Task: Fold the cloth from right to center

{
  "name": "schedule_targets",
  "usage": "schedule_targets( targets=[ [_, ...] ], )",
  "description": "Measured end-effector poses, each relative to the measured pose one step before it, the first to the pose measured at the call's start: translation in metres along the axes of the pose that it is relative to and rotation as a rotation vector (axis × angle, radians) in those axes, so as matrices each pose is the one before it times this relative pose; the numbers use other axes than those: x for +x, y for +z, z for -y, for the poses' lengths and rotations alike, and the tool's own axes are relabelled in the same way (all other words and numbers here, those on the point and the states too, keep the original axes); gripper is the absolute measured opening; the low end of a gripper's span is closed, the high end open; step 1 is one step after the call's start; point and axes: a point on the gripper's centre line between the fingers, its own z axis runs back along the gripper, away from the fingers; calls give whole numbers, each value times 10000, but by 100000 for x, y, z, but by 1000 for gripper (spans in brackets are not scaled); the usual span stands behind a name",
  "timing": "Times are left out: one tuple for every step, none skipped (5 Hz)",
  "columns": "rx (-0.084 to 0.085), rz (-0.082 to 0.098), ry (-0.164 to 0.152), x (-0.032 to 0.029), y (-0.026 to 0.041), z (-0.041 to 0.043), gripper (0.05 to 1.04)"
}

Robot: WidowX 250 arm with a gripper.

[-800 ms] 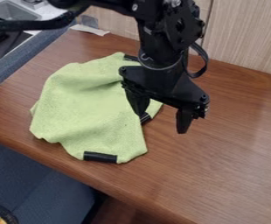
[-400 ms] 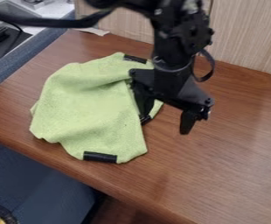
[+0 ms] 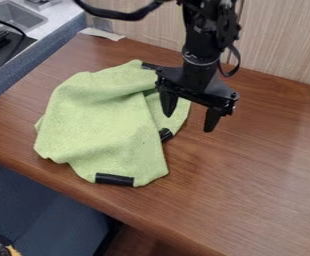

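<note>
So I've got one green cloth (image 3: 97, 120) lying rumpled on the one worktop (image 3: 251, 200), three black strips (image 3: 114, 179) along its edges. My one pincer (image 3: 189, 123) hangs by the cloth's right side in view, spread wide, pinching nothing; can't tell if it's touching fabric. One sink (image 3: 21, 17) sits beyond the cloth, upper left.

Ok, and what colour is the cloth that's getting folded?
The cloth is light green, seen best in the camera view.
</note>
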Motion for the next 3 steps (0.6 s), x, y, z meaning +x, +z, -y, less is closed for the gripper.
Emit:
schedule_targets(
  targets=[
    [-96, -332, 188, 1454, -1623, -552, 1001],
    [378, -342, -108, -300, -1434, -570, 1001],
    [164, -362, -172, -314, -1373, -40, 1000]
  ],
)
